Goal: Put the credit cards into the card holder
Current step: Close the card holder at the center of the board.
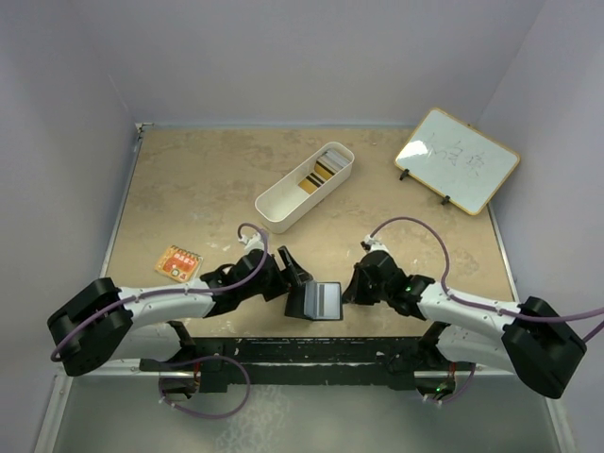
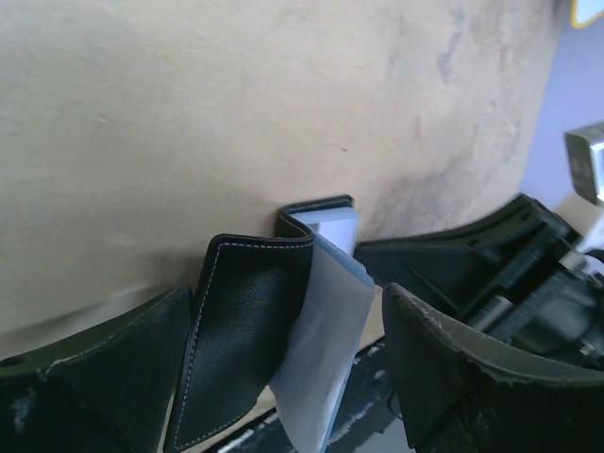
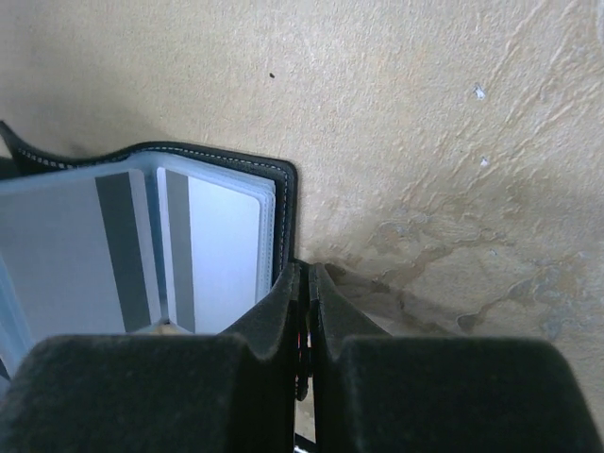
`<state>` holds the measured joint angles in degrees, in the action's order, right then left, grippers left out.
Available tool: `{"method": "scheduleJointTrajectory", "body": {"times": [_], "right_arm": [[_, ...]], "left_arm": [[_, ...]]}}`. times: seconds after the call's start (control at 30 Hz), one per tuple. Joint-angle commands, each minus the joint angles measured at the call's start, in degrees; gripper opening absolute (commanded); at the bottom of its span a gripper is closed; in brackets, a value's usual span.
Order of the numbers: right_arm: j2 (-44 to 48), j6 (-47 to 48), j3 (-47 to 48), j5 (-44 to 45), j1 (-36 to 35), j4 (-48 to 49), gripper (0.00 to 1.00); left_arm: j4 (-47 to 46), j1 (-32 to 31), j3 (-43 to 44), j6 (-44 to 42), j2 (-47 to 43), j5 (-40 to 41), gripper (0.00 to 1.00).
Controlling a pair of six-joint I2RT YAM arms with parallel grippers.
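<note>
Right wrist: the card holder (image 3: 283, 184) lies open on the counter (image 3: 425, 113), credit cards (image 3: 222, 250) in its sleeves. Your right jaws are clenched at its corner, your left jaws released astride it. Hold it spread while sliding cards in.

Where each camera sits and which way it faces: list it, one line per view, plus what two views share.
Top external: above and behind the arms, looking down at the table; both show, left gripper and right gripper flanking the card holder.
Left wrist: on the left arm, looking along its fingers at the holder's black cover.
Right wrist: on the right arm, looking down past its shut fingers at credit cards in the holder's sleeves.
Shared: all three show the card holder.
</note>
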<state>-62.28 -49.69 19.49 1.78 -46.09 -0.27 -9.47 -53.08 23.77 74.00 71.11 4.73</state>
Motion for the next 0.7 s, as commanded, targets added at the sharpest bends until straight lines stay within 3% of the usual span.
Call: {"method": "scheduleJointTrajectory", "body": {"times": [0.0,0.4,0.67], "right_arm": [[-2.1,1.2,0.7,-0.8,-0.2,0.2,0.01],[-5.7,2.2,4.0,-1.7,-0.2,1.4,0.01],[-3.4,3.0,3.7,-3.0,-0.2,0.4,0.08]], "left_arm": [[-6.3,-3.9,4.4,3.1,-2.5,-1.9,0.76],[-10.5,-8.9,5.7,5.5,1.6,0.5,0.68],[-9.7,-9.0,6.0,3.5,6.2,2.5,0.31]]}}
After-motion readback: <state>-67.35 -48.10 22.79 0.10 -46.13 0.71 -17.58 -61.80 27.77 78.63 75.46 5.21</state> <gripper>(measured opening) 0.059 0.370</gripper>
